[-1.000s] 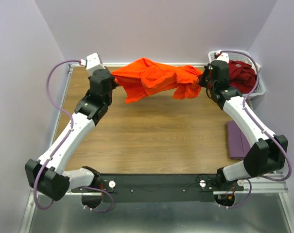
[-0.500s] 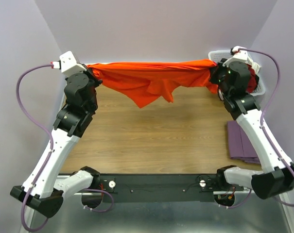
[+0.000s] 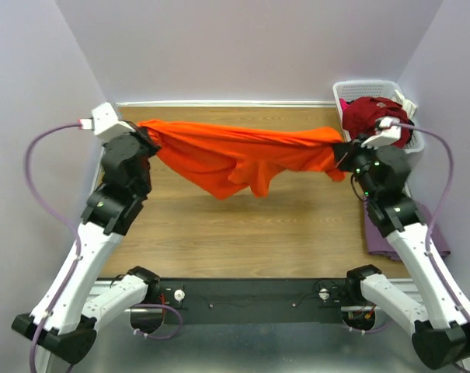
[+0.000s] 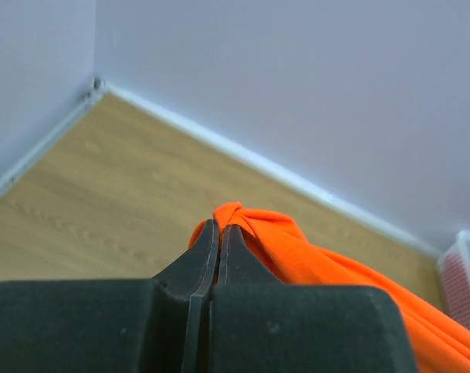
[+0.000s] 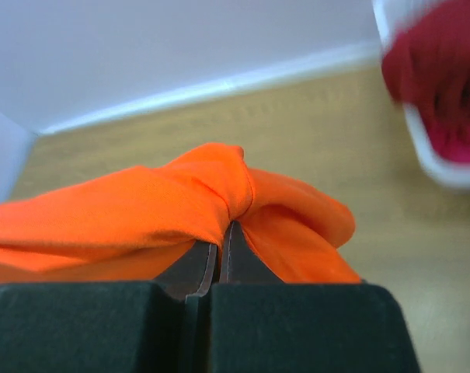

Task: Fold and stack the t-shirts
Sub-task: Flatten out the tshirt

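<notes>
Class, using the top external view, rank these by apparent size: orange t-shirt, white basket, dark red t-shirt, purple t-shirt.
1. orange t-shirt
2. white basket
3. dark red t-shirt
Unranked: purple t-shirt, partly hidden by the right arm.

Wooden table (image 3: 242, 233): white basket (image 3: 367, 81) far-right corner, folded mauve t-shirt (image 3: 374, 237) right edge.

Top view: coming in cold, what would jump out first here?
The bright orange t-shirt is strung in a sagging band across the far half of the table. Each end is pinched in a shut hand, the left hand and the right hand. Next comes the white basket in the far right corner, heaped with a dark red t-shirt.
</notes>
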Robot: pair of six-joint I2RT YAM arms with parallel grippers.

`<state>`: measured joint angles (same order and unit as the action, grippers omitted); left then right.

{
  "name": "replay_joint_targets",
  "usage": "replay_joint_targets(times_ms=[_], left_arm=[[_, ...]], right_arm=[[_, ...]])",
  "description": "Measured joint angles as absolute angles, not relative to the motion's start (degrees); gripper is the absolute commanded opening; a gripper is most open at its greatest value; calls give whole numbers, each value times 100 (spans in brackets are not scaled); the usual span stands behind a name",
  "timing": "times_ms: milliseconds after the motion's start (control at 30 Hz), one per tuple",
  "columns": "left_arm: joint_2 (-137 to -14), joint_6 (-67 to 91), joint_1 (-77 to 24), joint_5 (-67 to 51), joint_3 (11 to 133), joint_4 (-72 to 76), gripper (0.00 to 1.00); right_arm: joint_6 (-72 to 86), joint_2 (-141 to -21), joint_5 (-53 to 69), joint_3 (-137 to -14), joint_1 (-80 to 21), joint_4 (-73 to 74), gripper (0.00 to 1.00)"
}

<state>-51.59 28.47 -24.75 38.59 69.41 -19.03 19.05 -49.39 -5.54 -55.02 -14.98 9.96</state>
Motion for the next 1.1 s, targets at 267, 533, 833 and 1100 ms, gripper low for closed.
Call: replay_joint_targets(times_ms=[267,533,833,1100], left_arm=[[-7220,3833,-2443,3481,5721,-1769,0],[-8809,4128,-2134,3422,6326,-1433,0],[-9896,3955,-1973,3332,7050,-987,0],[-10156,3765,-1955,3214,7244,-893,0]], right_arm=[[3120,-6805,-1634,-3931,-1466,950,1],[3293,-9011,-1907,-5177,-1262,499,19],[2803,-9771,-1942,-6543,-1118,309,61],[2333,-8847,-1245,-6178,-1697,421,58]])
